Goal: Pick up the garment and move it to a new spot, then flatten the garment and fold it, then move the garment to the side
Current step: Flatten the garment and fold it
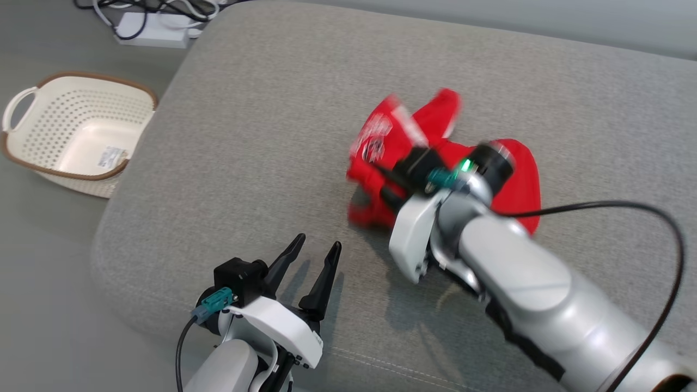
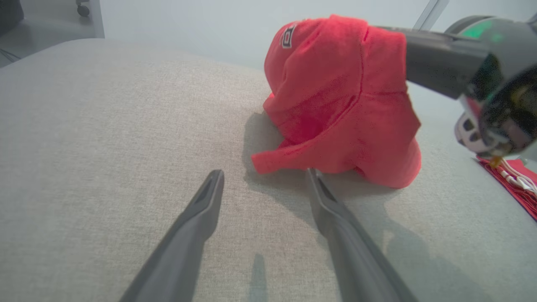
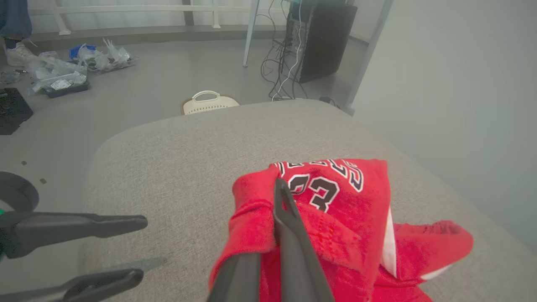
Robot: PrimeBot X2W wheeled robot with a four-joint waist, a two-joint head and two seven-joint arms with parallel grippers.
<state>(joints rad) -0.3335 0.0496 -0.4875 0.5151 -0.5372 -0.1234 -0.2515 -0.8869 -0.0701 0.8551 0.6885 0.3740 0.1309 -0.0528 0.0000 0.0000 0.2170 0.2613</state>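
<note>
My right pincer [image 3: 280, 188] is clamped shut on the bunched red garment [image 2: 335, 92] mid grey cushion [image 1: 272, 136], so it's the nearer arm; my left pincer [image 1: 318, 247] gapes empty, garment just ahead-right of it

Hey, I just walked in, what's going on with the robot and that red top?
The robot's right gripper is shut on a fold of the crumpled red jersey with black-and-white lettering, which stands bunched in a heap on the grey fabric cushion. The left gripper is open and empty close by. A cream perforated plastic basket sits on the floor to the left.
</note>
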